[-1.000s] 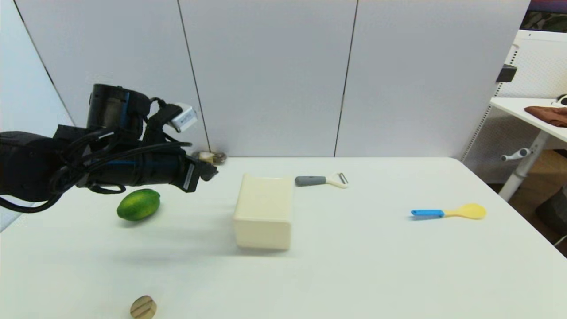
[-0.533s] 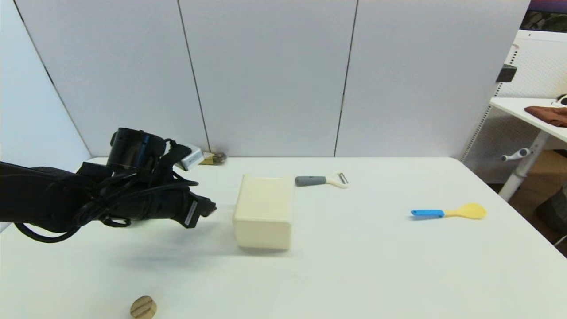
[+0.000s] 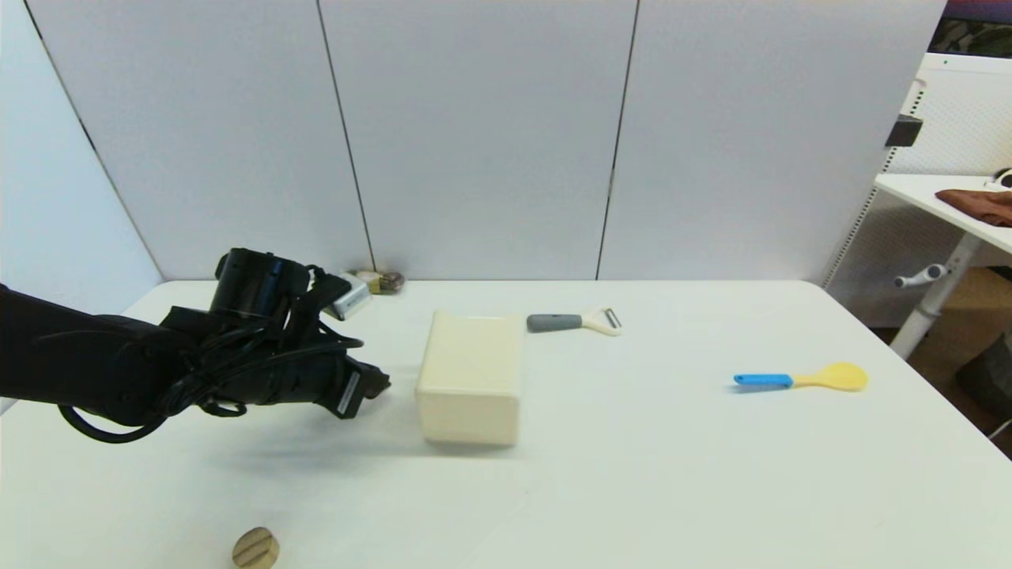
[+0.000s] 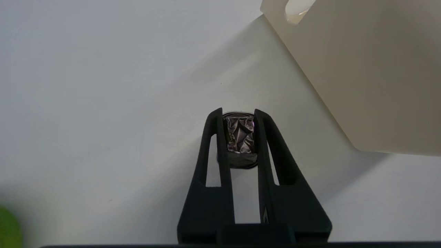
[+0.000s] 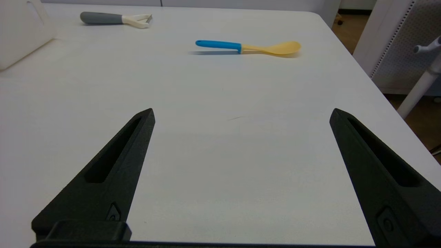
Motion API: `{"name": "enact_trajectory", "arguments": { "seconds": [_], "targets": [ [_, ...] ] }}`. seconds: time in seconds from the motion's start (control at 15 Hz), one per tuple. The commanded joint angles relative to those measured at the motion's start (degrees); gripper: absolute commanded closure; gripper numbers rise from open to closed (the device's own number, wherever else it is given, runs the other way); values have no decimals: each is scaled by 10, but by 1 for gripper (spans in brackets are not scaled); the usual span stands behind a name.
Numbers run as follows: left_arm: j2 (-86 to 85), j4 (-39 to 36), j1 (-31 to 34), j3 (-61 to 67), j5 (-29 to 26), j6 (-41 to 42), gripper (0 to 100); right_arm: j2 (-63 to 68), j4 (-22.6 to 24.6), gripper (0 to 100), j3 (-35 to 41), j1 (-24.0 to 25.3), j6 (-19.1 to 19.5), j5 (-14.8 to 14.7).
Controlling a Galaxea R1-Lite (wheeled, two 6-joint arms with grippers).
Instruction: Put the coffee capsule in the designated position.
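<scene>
At the near edge of the white bench, on the robot's left, lies a round tan grooved disc, apart from everything else. The right gripper hangs low over bare bench on the robot's right, its jaws spread wide with nothing between them.

Farther in, the left arm reaches across from the left, and the left gripper sits just above the bench surface with its jaws closed on the coffee capsule. The capsule is a small dark, crinkled piece pinched between the two black fingers near their tips; whether it touches the bench cannot be told. In the head view the gripper's tip points toward a cream box and stands just beside the box's left side, not touching it. A sliver of a green lime shows at the edge of the left wrist view, behind the fingers.

On the robot's right, well apart from the box, lies a spoon with a blue handle and yellow bowl. Beyond the box, a peeler with a grey handle lies near the box's far right corner. At the far edge by the wall panels sits one small brown item with a yellowish band, too small to make out.
</scene>
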State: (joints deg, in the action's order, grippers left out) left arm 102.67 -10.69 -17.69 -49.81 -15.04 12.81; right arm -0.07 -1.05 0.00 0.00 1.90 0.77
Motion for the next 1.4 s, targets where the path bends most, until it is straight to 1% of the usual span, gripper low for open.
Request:
{"name": "enact_trajectory", "arguments": {
  "seconds": [0.07,0.13,0.6,0.87,1.07,1.13,1.27,1.33,1.4],
  "targets": [
    [2,-2,-3,2,-1,0,100,1,0,0,0,0,0,0],
    [2,-2,-4,2,-1,1,0,1,0,0,0,0,0,0],
    [-13,-1,-7,1,-2,0,0,1,0,0,0,0,0,0],
    [-104,3,-6,21,-1,0,0,1,0,0,0,0,0,0],
    [-228,-2,3,93,0,-1,0,1,0,0,0,0,0,0],
    [-275,-5,12,127,0,-1,0,1,0,0,0,0,0,0],
    [-373,-51,44,216,0,5,0,1,0,0,0,0,0,0],
    [-421,-88,73,262,0,14,0,1,0,0,0,0,0,0],
    [-468,-123,116,307,0,27,0,1,0,0,0,0,0,0]
  ]
}}
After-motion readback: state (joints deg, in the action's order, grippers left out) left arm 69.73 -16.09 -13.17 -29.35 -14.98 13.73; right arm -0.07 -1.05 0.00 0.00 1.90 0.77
